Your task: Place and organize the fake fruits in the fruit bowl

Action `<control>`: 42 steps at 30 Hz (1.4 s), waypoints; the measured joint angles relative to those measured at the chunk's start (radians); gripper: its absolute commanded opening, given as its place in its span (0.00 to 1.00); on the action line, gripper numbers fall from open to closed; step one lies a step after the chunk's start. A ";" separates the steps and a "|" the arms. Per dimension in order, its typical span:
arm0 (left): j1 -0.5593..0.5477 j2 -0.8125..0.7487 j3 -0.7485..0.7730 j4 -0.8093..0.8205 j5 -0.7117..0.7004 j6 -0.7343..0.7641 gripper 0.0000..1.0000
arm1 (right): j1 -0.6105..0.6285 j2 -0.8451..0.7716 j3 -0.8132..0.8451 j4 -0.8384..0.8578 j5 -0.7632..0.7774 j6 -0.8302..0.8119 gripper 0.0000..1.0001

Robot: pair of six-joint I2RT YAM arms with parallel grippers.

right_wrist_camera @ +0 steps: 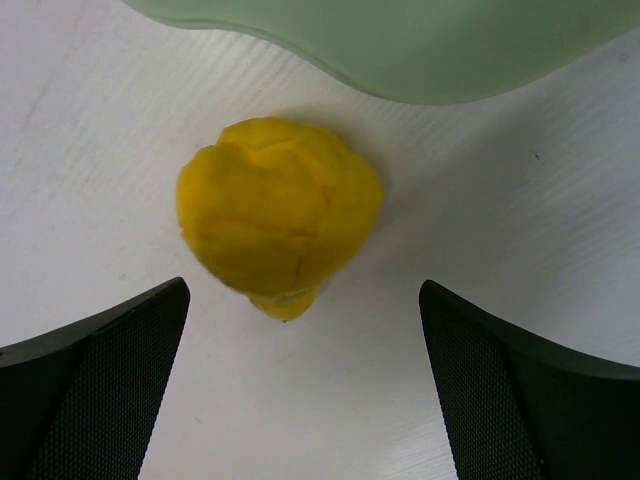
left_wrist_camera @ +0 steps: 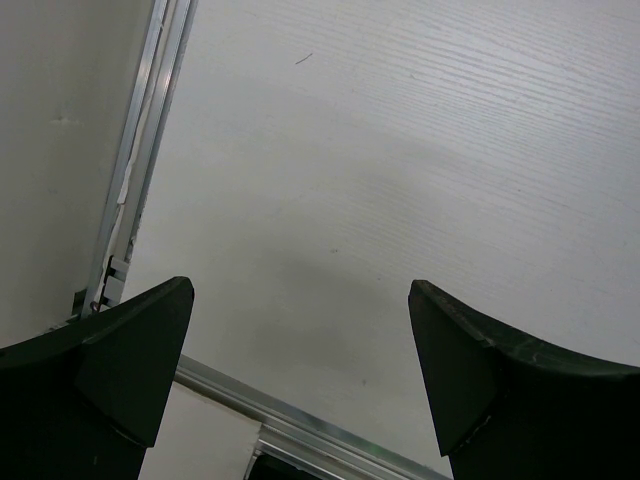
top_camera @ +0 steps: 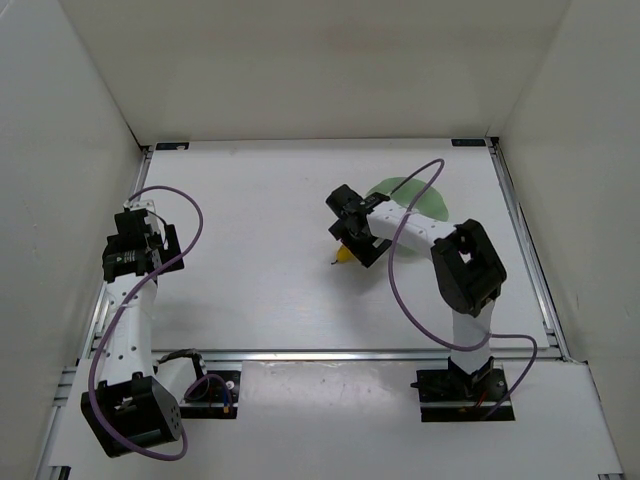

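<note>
Pear [right_wrist_camera: 278, 210], yellow plastic, lies on the table [right_wrist_camera: 520, 230] just ahead of the right gripper [right_wrist_camera: 303, 335], whose fingers stand apart. Judged light, rigid, rather slick; best taken across its broad belly. Fruit bowl [right_wrist_camera: 420, 50] sits just beyond. Left gripper [left_wrist_camera: 300, 300] is likewise spread, holding nothing.

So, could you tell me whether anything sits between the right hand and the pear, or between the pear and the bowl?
Nothing visible does: the open right hand faces the pear directly, and only bare table separates pear from bowl.
</note>
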 measured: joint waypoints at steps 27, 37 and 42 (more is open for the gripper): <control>0.000 0.000 -0.003 0.000 0.000 0.000 1.00 | -0.011 -0.103 0.203 0.003 -0.033 -0.369 0.08; 0.000 0.000 -0.010 0.000 0.000 0.000 1.00 | -0.289 -0.048 0.212 -0.021 0.000 -0.542 1.00; 0.000 0.000 -0.010 0.000 0.000 0.003 1.00 | -0.279 -0.092 0.210 -0.024 0.072 -0.595 1.00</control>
